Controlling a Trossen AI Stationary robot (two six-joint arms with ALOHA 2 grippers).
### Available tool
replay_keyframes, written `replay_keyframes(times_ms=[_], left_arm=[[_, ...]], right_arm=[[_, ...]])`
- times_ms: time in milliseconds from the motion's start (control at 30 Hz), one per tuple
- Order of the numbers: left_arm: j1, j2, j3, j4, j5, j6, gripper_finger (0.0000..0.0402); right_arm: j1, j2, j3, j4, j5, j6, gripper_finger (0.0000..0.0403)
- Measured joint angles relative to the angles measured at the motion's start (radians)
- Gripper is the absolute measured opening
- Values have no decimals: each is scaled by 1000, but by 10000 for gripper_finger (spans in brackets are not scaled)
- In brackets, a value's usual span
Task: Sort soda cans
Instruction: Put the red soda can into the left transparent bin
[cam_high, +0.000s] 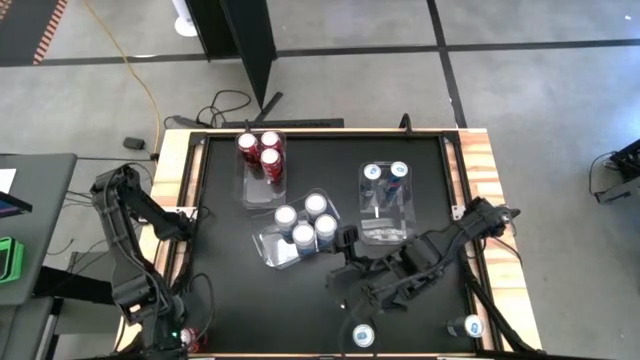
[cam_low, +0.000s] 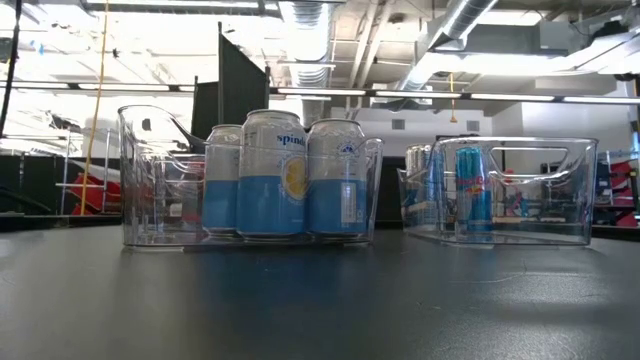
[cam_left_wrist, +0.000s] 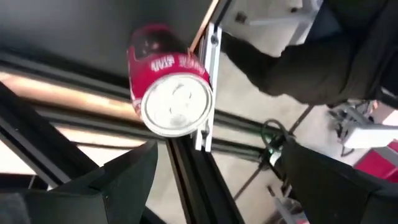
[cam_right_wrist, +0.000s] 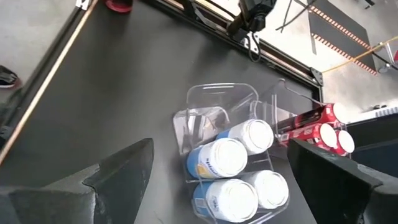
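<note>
Right gripper (cam_high: 345, 262) held high over the black table (cam_high: 320, 170), fingers spread wide, holding nothing, just beside the bin (cam_high: 268, 245) of four blue-and-white cans (cam_high: 305, 224). Left gripper (cam_left_wrist: 214, 186) at the table's near-left corner, wide open, empty, facing a red can (cam_left_wrist: 168, 93). Three red cans (cam_high: 259, 150) binned; grey concrete floor (cam_high: 540, 90) around.

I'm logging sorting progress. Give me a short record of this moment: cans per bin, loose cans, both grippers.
far left bin: three red cans
middle bin: four silver-blue cans
right bin: two dark blue cans
loose near front edge: two cans, only their tops show
loose at table edge: one red can, standing upright
left gripper: fingers open, empty, facing the loose red can
right gripper: fingers open, empty, beside the middle bin
</note>
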Motion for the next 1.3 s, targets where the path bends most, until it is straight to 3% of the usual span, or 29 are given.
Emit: replay_keyframes(times_ms=[200,433,800,1300], left_arm=[[-20,32,0,-47,63,-31,336],[-28,114,0,-43,102,70,343],[-41,123,0,-87,52,127,344],[-62,123,0,-96,-66,76,344]], right_arm=[[-16,0,0,0,3,-31,388],[-16,0,0,0,3,-37,388],[-16,0,0,-1,2,-16,388],[-14,0,0,-1,2,5,388]])
